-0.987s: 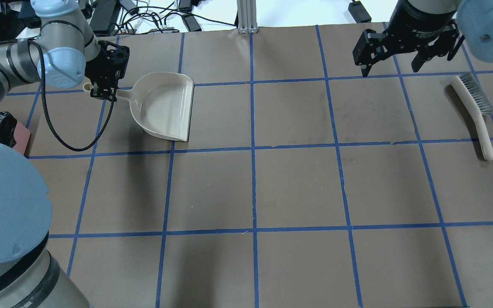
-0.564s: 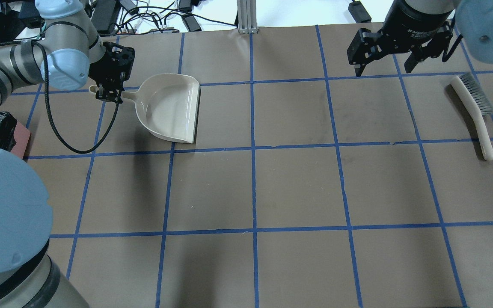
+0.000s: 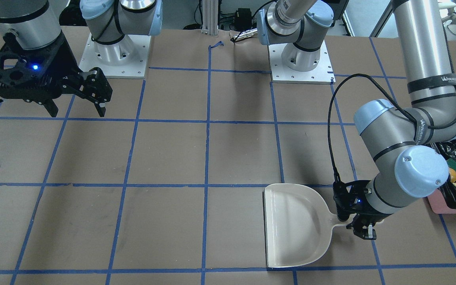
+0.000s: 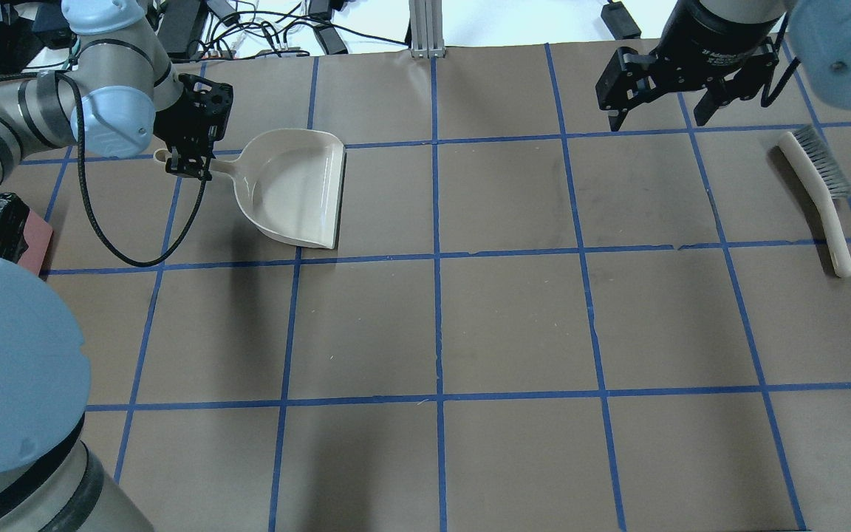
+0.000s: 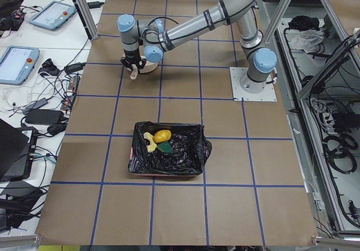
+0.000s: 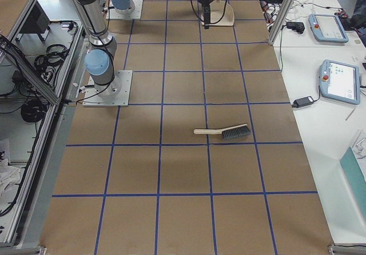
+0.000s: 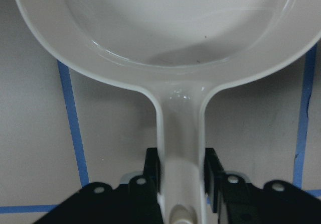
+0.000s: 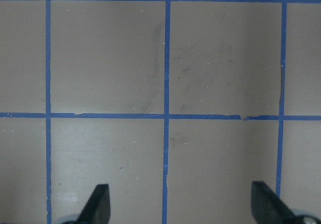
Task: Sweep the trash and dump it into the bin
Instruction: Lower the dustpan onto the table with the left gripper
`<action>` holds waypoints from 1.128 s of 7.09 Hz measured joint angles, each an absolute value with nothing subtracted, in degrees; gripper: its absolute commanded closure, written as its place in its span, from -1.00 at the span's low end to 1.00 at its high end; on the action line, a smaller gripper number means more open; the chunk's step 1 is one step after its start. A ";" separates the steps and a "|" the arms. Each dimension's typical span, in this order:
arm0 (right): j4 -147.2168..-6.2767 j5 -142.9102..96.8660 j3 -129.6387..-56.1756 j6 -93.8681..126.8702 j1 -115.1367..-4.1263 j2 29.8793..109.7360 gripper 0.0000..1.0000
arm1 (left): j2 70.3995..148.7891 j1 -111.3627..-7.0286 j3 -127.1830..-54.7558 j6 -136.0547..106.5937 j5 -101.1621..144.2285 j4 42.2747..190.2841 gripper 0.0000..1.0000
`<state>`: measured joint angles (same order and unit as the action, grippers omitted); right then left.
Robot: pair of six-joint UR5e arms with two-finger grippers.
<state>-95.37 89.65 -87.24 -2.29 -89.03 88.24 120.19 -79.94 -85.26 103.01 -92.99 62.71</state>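
Note:
The pink bin [image 5: 138,171] with its black bag [image 5: 183,152] stands on the table's left side. In it lie the yellow-brown lump [image 5: 162,135], the pale croissant [image 5: 148,143] and the green sponge [image 5: 167,148]. The bin's corner also shows in the overhead view [image 4: 35,238] and in the front view [image 3: 441,206]. My left gripper [image 4: 188,164] is shut on the handle of the empty cream dustpan [image 4: 292,185], as the left wrist view shows, with fingers [image 7: 152,171] on both sides of the handle. My right gripper [image 4: 654,118] is open and empty above bare table.
The cream brush [image 4: 817,192] lies on the table at the right, apart from both grippers; it also shows in the right side view [image 6: 223,132]. Cables and power bricks [image 4: 263,33] lie beyond the table's far edge. Blue tape lines grid the brown table top.
My left gripper has carried the dustpan a little to the right, then held still. My right gripper has shifted slightly to the left and away, staying open.

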 measured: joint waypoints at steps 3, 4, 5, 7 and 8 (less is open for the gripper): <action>-95.26 89.63 -87.27 -2.66 -89.03 88.15 -1.00 | 120.30 -80.00 -85.14 101.53 -92.59 62.59 -0.23; -95.04 89.59 -87.28 -3.02 -89.03 88.19 -1.00 | 120.25 -80.03 -84.96 101.11 -92.42 62.58 -0.23; -94.98 89.55 -87.28 -3.15 -89.03 88.20 -1.00 | 120.00 -80.05 -84.65 100.92 -92.23 62.58 -0.23; -95.12 89.54 -87.27 -3.17 -89.04 88.18 -1.00 | 118.54 -80.09 -84.27 100.59 -92.46 62.81 -0.23; -95.21 89.54 -87.28 -3.17 -89.03 88.22 -1.00 | 117.14 -80.16 -84.21 99.72 -92.72 63.65 -0.23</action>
